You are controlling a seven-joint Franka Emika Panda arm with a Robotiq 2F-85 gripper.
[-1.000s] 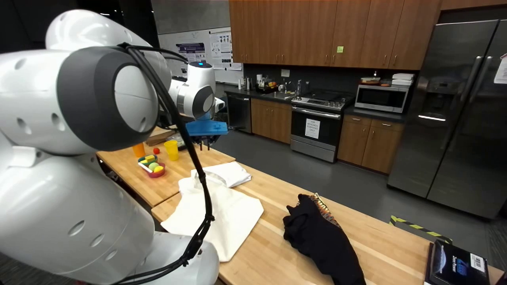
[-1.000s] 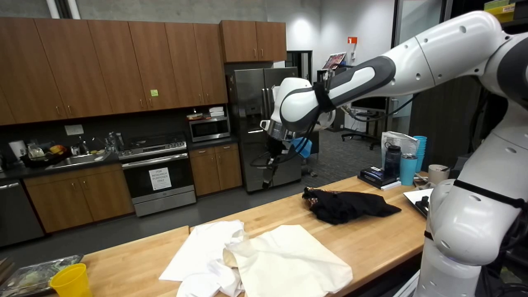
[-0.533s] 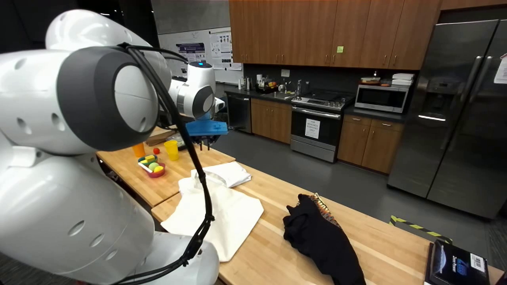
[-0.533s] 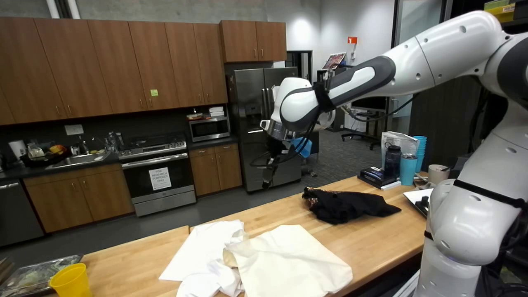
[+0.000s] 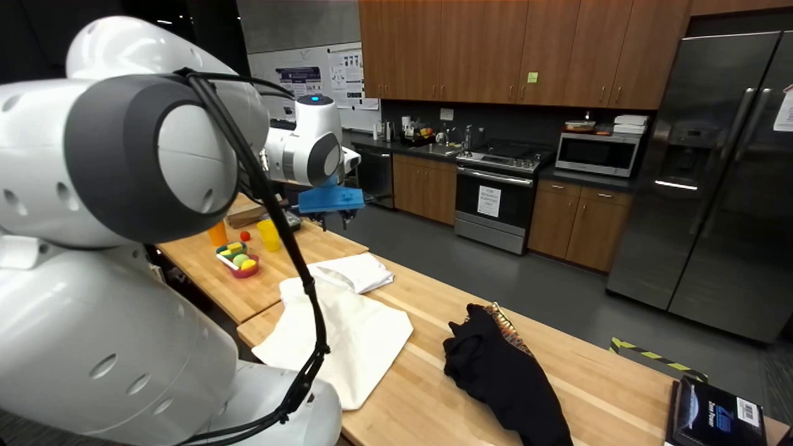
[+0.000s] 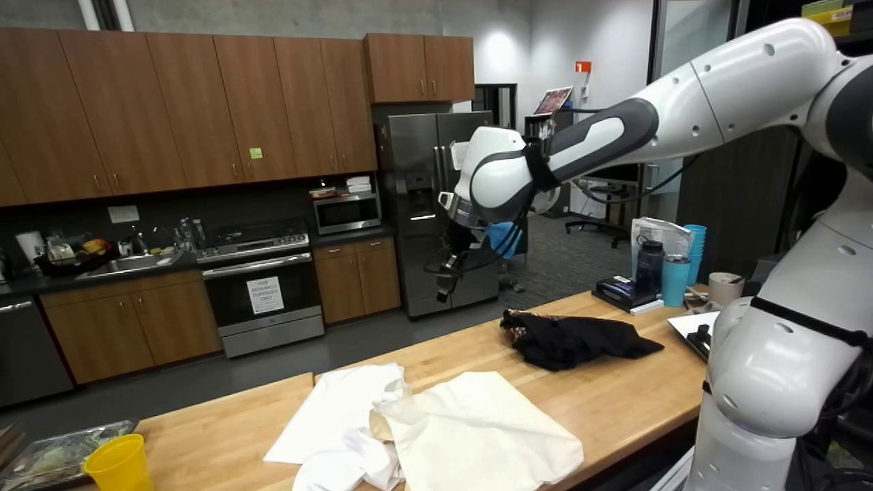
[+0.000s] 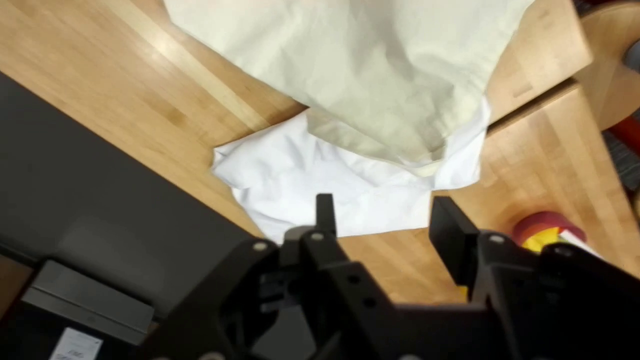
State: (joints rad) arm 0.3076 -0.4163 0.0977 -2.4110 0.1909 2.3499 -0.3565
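Note:
My gripper (image 7: 382,205) hangs in the air above the table, its black fingers (image 7: 452,235) apart and nothing between them. Below it in the wrist view lies a crumpled white cloth (image 7: 320,175), partly covered by a cream fabric bag (image 7: 370,65) whose mouth faces the gripper. In both exterior views the gripper (image 5: 334,224) (image 6: 443,293) is well above the tabletop, touching nothing. A blue piece (image 5: 331,198) is fixed above its fingers. A black garment (image 5: 502,371) with a patterned edge lies farther along the table, also seen in an exterior view (image 6: 573,341).
A yellow cup (image 5: 268,235), an orange cup (image 5: 217,234), a red ball (image 5: 245,236) and a red bowl (image 7: 540,218) with toy food stand at the table's far end. A covered tray (image 6: 54,453) sits by the yellow cup. A black box (image 6: 620,293), bottle (image 6: 649,266) and blue tumbler (image 6: 675,279) stand near the arm's base.
The fingers have spread wider in the last half second. The arm has shifted slightly, carrying the gripper a little to the right in the first exterior view and slightly up in the second. Cloths and cups lie as before.

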